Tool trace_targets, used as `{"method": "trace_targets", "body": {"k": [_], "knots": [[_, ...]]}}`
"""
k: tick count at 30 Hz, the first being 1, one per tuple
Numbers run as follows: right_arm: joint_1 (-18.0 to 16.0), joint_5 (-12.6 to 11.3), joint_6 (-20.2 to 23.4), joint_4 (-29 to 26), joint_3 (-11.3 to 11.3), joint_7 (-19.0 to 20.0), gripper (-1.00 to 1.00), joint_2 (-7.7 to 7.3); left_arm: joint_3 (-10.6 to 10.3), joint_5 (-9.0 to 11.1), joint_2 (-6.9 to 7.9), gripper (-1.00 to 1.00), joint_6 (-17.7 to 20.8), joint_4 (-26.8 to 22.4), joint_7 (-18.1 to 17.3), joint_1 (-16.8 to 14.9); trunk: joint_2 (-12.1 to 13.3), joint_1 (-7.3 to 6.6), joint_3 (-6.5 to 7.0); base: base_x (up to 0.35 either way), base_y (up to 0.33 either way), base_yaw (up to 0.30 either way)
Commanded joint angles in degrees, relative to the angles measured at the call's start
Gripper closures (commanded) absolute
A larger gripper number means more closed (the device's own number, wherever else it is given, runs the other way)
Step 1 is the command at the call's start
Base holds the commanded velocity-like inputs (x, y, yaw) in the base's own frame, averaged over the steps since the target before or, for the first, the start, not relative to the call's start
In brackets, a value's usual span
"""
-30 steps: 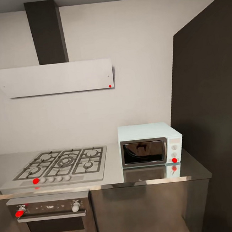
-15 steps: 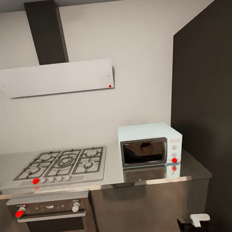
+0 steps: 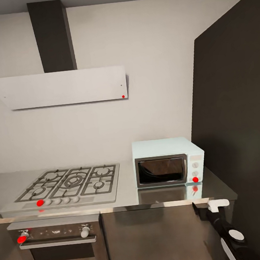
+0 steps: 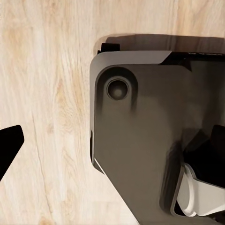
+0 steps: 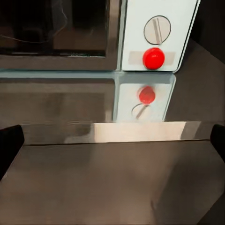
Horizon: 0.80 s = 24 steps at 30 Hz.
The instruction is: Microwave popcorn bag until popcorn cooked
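The pale mint-blue microwave point(image 3: 168, 162) stands on the grey countertop point(image 3: 129, 196) with its dark glass door shut and a red button below its dial. My right gripper point(image 3: 208, 206) is raised at the counter's front edge, just below the microwave's right corner. In the right wrist view the microwave point(image 5: 93, 33) with its knob point(image 5: 157, 30) and red button point(image 5: 153, 58) lies ahead across the countertop point(image 5: 61, 98), and the right gripper point(image 5: 115, 143) is open and holds nothing. The left gripper's fingertip point(image 4: 9, 145) hangs over the wood floor. The popcorn bag is out of view.
A gas hob point(image 3: 69, 184) lies left of the microwave, with a steel oven point(image 3: 58, 249) under it and an extractor hood point(image 3: 61, 88) above. A tall dark cabinet point(image 3: 238, 134) walls the right side. My dark base point(image 4: 140, 140) rests on the plank floor point(image 4: 47, 93).
My right arm has come up from below the picture's lower edge to the counter's front edge near the microwave. Nothing else has moved.
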Motion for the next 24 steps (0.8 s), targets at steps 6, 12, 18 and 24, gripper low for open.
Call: {"method": "trace_targets", "body": {"k": [6,12,18,24], "knots": [[-1.9,0.08,1.47,-1.76,-0.18,0.28,-1.0,0.1,-0.48,0.54,-0.04,-1.0,0.33,-0.11,-0.15,0.01,-0.03,0.02,-0.02,0.0,0.0,0.0],[-5.47,-0.02,2.15,-1.78,-0.18,0.18,-1.0,0.1,-0.48,0.54,-0.07,-1.0,0.33,-0.11,-0.14,0.01,-0.03,0.02,-0.02,0.0,0.0,0.0],[-7.58,-0.08,4.97,-1.37,-0.24,0.02,-1.0,0.04,-0.48,0.54,-0.65,-1.0,0.33,-0.11,-0.13,0.01,-0.03,0.02,-0.02,0.0,0.0,0.0],[-7.73,-0.11,4.84,0.72,-0.38,0.01,-1.0,0.03,-0.48,0.54,-0.92,-1.0,0.33,-0.11,-0.13,0.01,-0.03,0.02,-0.02,0.068,0.0,0.0]]}}
